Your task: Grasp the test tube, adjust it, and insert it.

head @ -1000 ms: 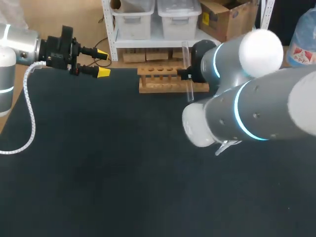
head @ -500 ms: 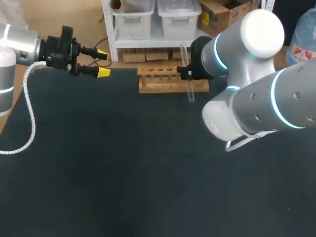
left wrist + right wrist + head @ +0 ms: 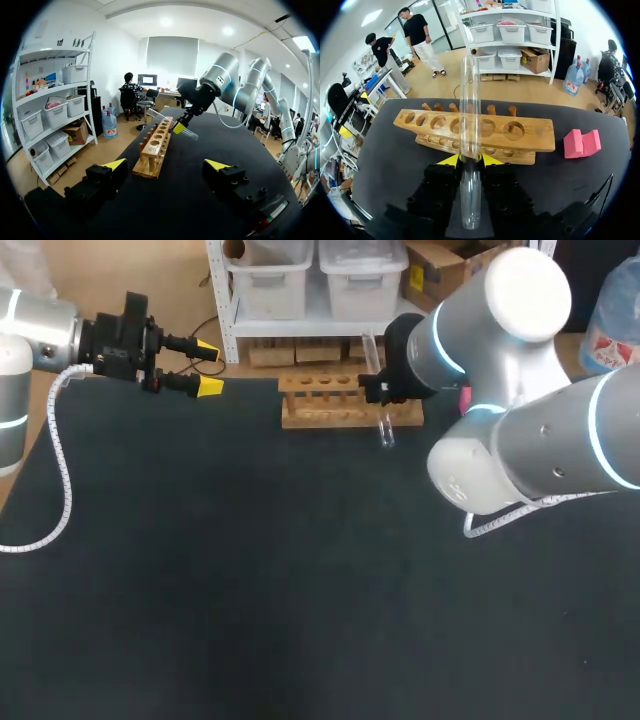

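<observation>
Bench (image 3: pixel 250 570): dark, matte top.

Light wooden test-tube rack (image 3: pixel 320 405) with a single row of round holes sits at the far edge of the bench, about mid-way along it, long side parallel to that edge. Every hole that shows is vacant. Rack also seen from the left wrist (image 3: pixel 154 150) and the right wrist (image 3: pixel 520 135).

Clear glass test tube (image 3: pixel 385 430): gripped in the right end effector (image 3: pixel 375 390) over the right end of the rack, not in any hole.
- Right wrist view: the tube (image 3: pixel 469 110) runs between the two yellow tips, and both fingers press on it from opposite sides. The right end effector (image 3: pixel 470 160) holds it nearer the rounded end. The open end points out over the rack.
- Left wrist view: the tube (image 3: pixel 160 116) is tilted, not plumb. Its rounded end is on the bench side and its open end is toward the far edge.
- Head view: the rounded end hangs just in front of the rack's near face.

Left end effector (image 3: pixel 208 366): over the far left corner of the bench, well apart from the rack. Its fingers are spread with nothing between them, confirmed from its own camera (image 3: pixel 166 165).

Two pink foam blocks (image 3: pixel 582 142) lie on the bench just beside the right end of the rack.
</observation>
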`<action>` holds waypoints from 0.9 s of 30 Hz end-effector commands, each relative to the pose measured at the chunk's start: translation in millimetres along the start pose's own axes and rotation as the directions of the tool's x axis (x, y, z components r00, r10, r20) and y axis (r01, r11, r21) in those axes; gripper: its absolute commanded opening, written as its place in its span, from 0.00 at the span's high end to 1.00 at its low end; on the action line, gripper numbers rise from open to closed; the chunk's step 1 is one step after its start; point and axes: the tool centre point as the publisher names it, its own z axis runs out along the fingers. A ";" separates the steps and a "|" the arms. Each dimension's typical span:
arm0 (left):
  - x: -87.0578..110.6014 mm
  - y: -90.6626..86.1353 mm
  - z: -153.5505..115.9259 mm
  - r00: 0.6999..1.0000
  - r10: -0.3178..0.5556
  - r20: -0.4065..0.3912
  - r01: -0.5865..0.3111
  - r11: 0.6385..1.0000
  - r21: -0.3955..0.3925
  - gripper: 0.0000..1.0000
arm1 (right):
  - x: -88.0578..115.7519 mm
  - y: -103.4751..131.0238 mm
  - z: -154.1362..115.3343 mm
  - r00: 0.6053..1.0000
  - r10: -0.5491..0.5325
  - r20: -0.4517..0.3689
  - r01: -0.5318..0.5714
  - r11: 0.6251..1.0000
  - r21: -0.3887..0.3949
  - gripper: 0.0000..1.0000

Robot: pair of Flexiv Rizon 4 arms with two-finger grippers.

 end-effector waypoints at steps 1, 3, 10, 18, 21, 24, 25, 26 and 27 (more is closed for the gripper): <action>1.1 -2.6 -0.3 1.000 0.003 0.003 -0.003 1.000 -0.006 0.00 | -2.0 -0.7 0.0 1.000 0.000 -0.016 0.000 1.000 -0.004 1.00; 1.1 -2.6 -0.3 1.000 0.003 0.003 -0.003 1.000 -0.006 0.00 | -1.3 -1.0 1.0 1.000 -0.001 -0.024 0.001 1.000 -0.005 1.00; 1.1 -2.6 -0.3 1.000 0.003 0.003 -0.003 1.000 -0.006 0.00 | 0.3 -1.2 4.1 0.999 -0.005 -0.044 0.004 1.000 -0.009 1.00; 1.1 -2.6 -0.3 1.000 0.003 0.003 -0.003 1.000 -0.006 0.00 | 2.8 -2.3 7.6 0.998 -0.004 -0.059 0.004 1.000 -0.010 1.00; 1.1 -2.6 -0.3 1.000 0.003 0.003 -0.003 1.000 -0.006 0.00 | 3.8 -3.1 8.4 0.998 -0.002 -0.064 0.002 1.000 -0.007 1.00; 1.1 -2.6 -0.3 1.000 0.003 0.003 -0.003 1.000 -0.006 0.00 | 4.7 -3.4 8.3 0.998 -0.001 -0.065 0.000 1.000 -0.007 1.00; 1.1 -2.6 -0.3 1.000 0.003 0.003 -0.003 1.000 -0.006 0.00 | 5.1 -3.3 7.6 0.998 0.000 -0.065 -0.001 1.000 -0.007 1.00; 1.1 -2.6 -0.3 1.000 0.003 0.003 -0.003 1.000 -0.006 0.00 | 5.2 -2.9 6.2 0.998 0.002 -0.062 -0.002 1.000 -0.007 1.00; 1.1 -2.6 -0.3 1.000 0.003 0.003 -0.003 1.000 -0.006 0.00 | 5.0 -2.3 4.0 0.998 0.004 -0.057 -0.005 1.000 -0.007 1.00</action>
